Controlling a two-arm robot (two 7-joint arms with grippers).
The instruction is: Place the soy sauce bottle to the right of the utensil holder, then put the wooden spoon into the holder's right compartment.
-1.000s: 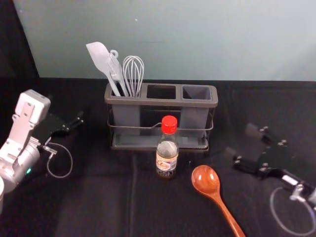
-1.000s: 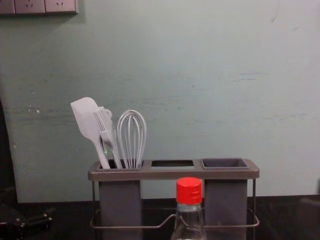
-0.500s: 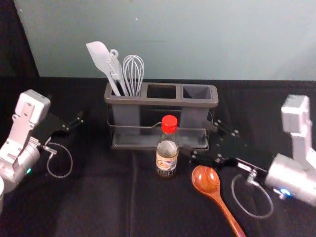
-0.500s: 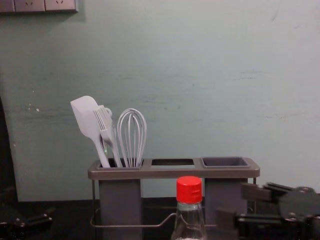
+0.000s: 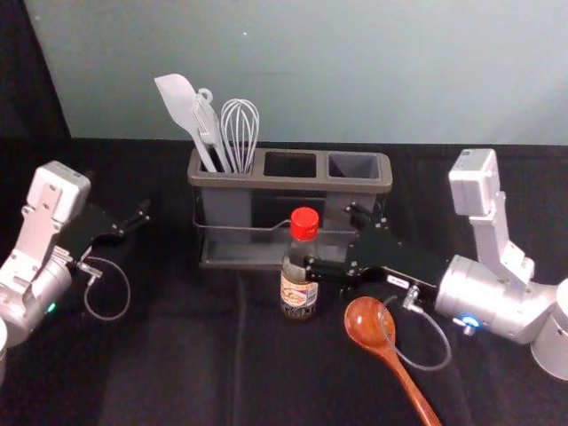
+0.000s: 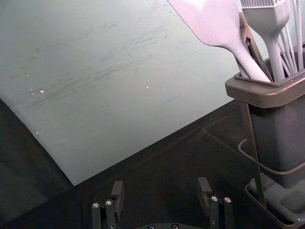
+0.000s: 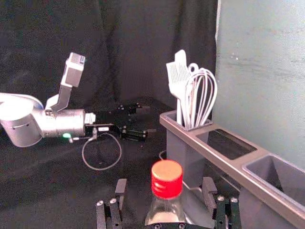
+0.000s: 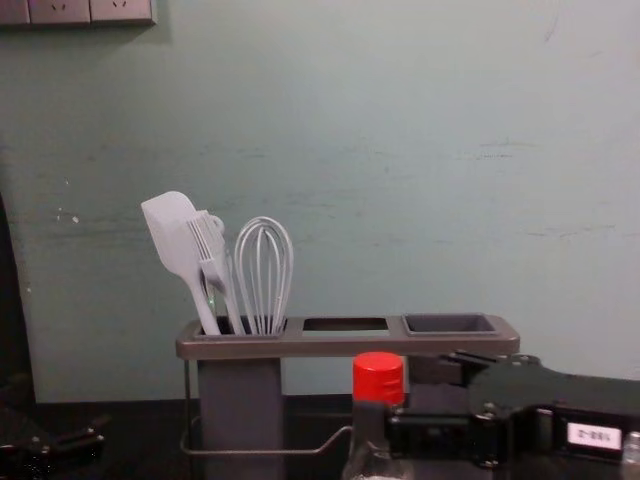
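Left gripper (image 5: 131,208), right gripper (image 5: 318,240): fingers (image 7: 120,192) apart

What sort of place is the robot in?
Maybe a robot lab with a pretend kitchen corner: the soy sauce bottle, wooden spoon and utensil holder suit a kitchen, but plain dark cloth lies under them.
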